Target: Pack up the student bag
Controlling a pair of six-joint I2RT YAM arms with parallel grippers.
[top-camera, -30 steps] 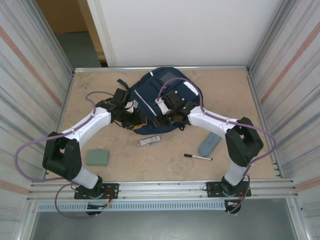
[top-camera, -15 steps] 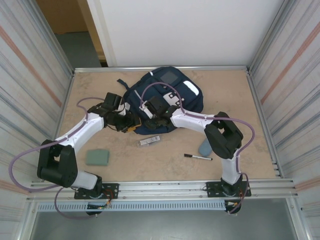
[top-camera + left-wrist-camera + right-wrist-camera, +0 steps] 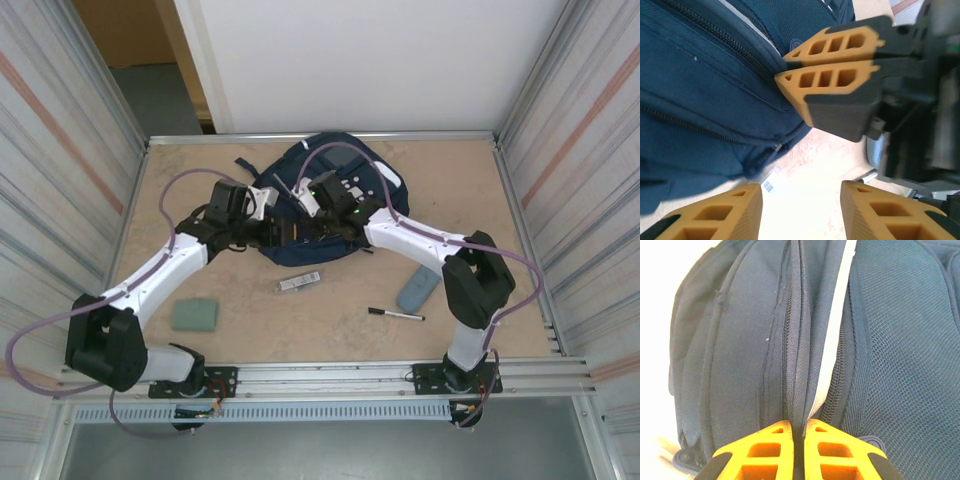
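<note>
Right tool (image 3: 797,429) now tight on student bag (image 3: 740,350), left tool (image 3: 800,189) opposite

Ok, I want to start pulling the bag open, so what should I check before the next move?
1. Right gripper shut on bag fabric beside the zip: ok.
2. Zip pull inside that grip: cannot tell.
3. Left gripper open and empty: ok.
4. Zip open: not ok, looks closed.
5. Pen and case packed: not ok, both lie on the table.
</note>
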